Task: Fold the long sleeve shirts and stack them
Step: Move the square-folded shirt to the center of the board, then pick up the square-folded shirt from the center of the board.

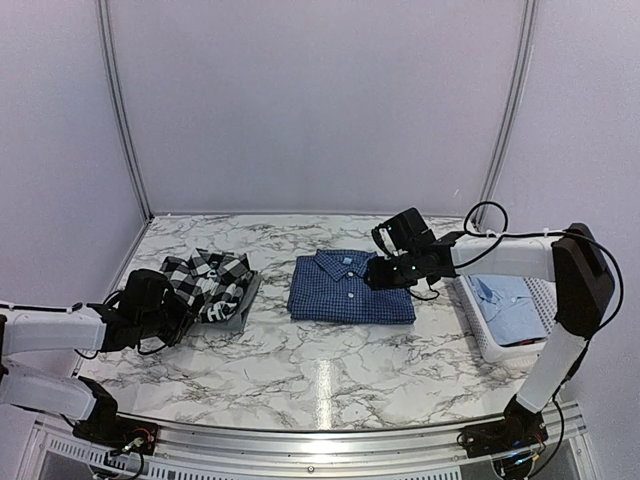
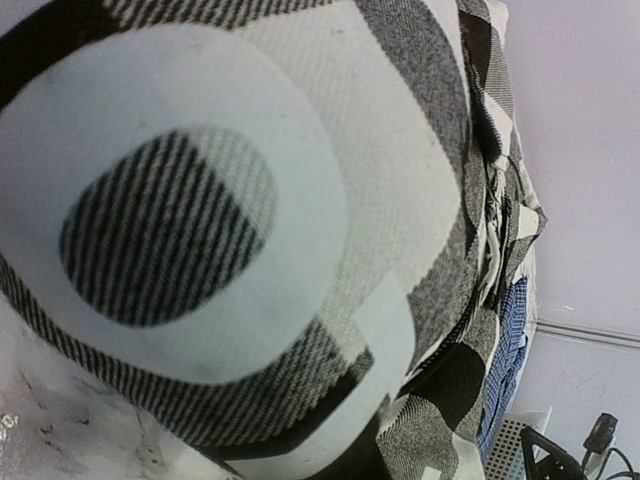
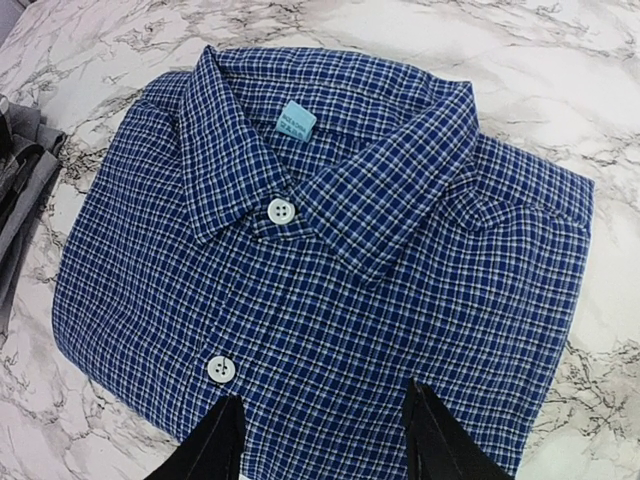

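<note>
The dark blue checked shirt (image 1: 350, 288) lies folded at the table's middle, collar up, and fills the right wrist view (image 3: 330, 260). My right gripper (image 1: 376, 274) hovers over its right part, open and empty, black fingertips (image 3: 228, 440) wide apart. The black-and-white plaid shirt (image 1: 210, 278) lies bunched at the left. My left gripper (image 1: 180, 310) is pressed against its near-left edge. The left wrist view is filled by plaid cloth (image 2: 250, 200), and the fingers are hidden. The pale blue shirt (image 1: 508, 305) lies in the white basket (image 1: 478, 328) at the right.
A grey cloth (image 1: 242, 308) lies under the plaid shirt's right side and shows at the left edge of the right wrist view (image 3: 20, 190). Bare marble table (image 1: 330, 370) lies in front of the shirts. Booth walls close off the back and sides.
</note>
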You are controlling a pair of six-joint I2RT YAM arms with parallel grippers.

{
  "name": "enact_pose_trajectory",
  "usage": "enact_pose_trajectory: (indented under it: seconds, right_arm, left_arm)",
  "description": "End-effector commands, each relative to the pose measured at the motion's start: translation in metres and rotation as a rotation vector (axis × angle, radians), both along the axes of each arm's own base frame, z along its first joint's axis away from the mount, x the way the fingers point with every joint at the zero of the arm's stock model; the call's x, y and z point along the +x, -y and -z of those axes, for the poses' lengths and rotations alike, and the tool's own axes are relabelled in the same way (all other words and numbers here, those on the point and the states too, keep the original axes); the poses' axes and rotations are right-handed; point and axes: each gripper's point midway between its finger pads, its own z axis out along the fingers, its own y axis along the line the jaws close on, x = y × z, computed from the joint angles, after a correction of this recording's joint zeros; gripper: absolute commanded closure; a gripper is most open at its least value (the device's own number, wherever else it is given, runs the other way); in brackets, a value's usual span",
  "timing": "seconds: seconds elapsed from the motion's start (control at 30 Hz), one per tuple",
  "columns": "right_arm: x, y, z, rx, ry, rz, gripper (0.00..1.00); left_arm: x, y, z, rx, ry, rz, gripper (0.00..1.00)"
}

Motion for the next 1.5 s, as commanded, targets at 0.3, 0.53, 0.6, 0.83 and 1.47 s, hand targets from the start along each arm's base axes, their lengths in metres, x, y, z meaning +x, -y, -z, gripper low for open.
enact_pose_trajectory:
  seconds: [0.3, 0.53, 0.6, 0.83, 1.47]
  right_arm:
    - [0.001, 0.004, 0.013, 0.000, -0.016, 0.010, 0.50]
    - [0.003, 0.013, 0.011, 0.030, -0.029, 0.027, 0.48]
    - [0.005, 0.018, 0.010, 0.036, -0.029, 0.039, 0.45]
    - [0.011, 0.037, 0.006, 0.068, -0.042, 0.074, 0.37]
    - [0.026, 0.074, 0.010, 0.133, -0.054, 0.173, 0.34]
  left_arm:
    - [-0.026, 0.019, 0.001, 0.058, -0.044, 0.062, 0.79]
    - [-0.033, 0.023, -0.041, 0.255, -0.013, 0.205, 0.47]
    - [-0.031, 0.022, -0.065, 0.281, 0.042, 0.226, 0.42]
    - [-0.016, 0.050, -0.110, 0.389, 0.142, 0.413, 0.38]
    - [0.064, 0.188, -0.080, 0.436, 0.199, 0.898, 0.31]
